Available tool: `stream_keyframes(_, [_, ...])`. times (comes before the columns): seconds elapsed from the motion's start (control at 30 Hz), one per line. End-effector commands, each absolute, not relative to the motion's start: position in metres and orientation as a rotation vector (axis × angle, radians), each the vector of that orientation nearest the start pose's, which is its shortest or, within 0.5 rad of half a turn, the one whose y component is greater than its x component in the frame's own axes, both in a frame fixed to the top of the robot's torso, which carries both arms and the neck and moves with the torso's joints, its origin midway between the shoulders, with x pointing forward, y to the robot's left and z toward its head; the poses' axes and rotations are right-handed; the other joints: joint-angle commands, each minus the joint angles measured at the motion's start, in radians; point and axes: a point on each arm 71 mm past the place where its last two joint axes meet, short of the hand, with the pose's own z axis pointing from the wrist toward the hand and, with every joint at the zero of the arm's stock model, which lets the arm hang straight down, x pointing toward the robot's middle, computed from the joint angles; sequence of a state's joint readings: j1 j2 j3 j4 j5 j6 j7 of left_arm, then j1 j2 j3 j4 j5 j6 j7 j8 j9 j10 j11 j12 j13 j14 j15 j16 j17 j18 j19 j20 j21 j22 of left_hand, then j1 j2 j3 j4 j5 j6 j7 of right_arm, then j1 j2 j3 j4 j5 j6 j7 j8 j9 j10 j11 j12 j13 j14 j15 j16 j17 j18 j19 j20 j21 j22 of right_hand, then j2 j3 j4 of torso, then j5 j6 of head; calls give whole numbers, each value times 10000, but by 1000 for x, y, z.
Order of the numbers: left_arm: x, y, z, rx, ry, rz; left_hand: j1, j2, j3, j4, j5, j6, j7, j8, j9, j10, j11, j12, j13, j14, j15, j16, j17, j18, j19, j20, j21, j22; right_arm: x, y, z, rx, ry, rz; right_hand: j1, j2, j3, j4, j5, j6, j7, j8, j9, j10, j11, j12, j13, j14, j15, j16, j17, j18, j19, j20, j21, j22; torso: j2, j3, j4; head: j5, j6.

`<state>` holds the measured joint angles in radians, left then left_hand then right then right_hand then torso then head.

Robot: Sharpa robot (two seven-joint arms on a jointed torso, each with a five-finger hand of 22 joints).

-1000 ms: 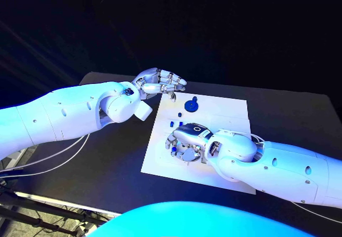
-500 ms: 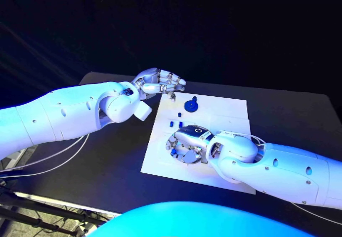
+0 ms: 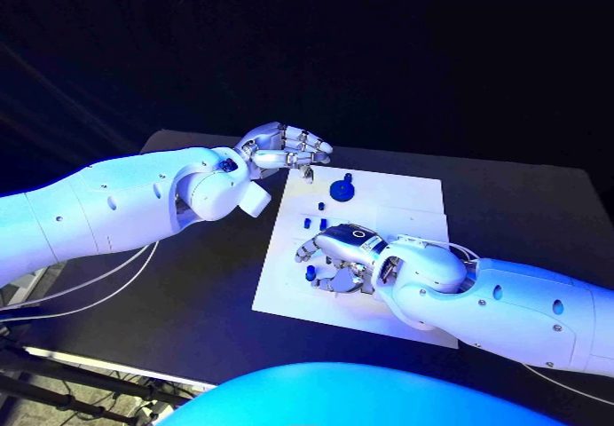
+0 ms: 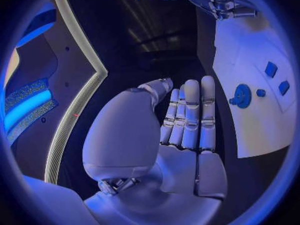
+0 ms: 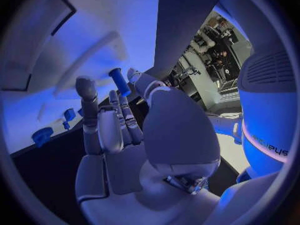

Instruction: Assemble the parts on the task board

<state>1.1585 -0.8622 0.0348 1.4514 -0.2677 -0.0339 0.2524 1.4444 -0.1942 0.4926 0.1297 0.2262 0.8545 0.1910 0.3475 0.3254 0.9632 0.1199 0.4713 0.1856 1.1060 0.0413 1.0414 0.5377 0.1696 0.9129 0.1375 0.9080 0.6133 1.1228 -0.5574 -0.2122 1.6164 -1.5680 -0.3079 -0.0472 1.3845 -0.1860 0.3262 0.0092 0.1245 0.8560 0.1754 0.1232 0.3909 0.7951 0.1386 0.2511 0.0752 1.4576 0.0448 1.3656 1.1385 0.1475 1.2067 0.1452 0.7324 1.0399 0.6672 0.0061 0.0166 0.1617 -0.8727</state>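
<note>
Fingers of my right hand (image 3: 335,259) hover part open near a blue part (image 5: 119,81) on the task board (image 3: 397,202); my left hand (image 3: 284,146) hovers curled, holding nothing.

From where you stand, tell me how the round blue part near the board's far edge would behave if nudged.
The round blue part looks like a flat disc with a raised hub, so it would probably slide across the smooth task board rather than tip. It seems small, rigid plastic, likely light. If flipped onto its edge, it might roll.
</note>
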Motion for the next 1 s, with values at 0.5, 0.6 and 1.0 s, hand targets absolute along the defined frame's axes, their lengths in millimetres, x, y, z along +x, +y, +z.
stream_keyframes(0.5, [495,226,-183,-8554,16934,-15782,-61,67,7,48,40,-63,-22,-6,-11,-86,-2,30,11,-26,30,38,15,144,58,31,-46,-15,395,-88,-208,-2344,16808,11338,1319,372,-1982,1775,133,-227,118,-190,-152,502,-174,1691,-2,107,-121,-179,-452,-35,796,-147,597,418,-40,-19,-28,-497,215])
stream_keyframes(0.6, [495,226,-184,-8593,16957,-15761,-61,67,7,48,40,-63,-22,-6,-11,-86,-2,30,11,-26,30,38,15,144,58,31,-46,-15,403,-114,-197,-1104,17149,11180,1207,466,-1875,1965,151,37,123,-71,-155,1650,-252,1971,51,198,-176,-41,-216,-131,1070,-180,1168,795,-58,-29,-34,-814,304])
stream_keyframes(1.0, [493,230,-188,-8697,16956,-15656,-77,62,-3,74,38,-74,-22,-5,-11,-93,-1,34,14,-32,33,36,22,145,61,34,-66,-29,409,-215,-189,2583,18551,8609,-208,649,-1859,2751,169,1060,-673,1611,792,5329,-1103,8636,7803,761,-869,1240,2157,-667,2248,-801,4217,2883,-176,-107,-165,-2122,280])
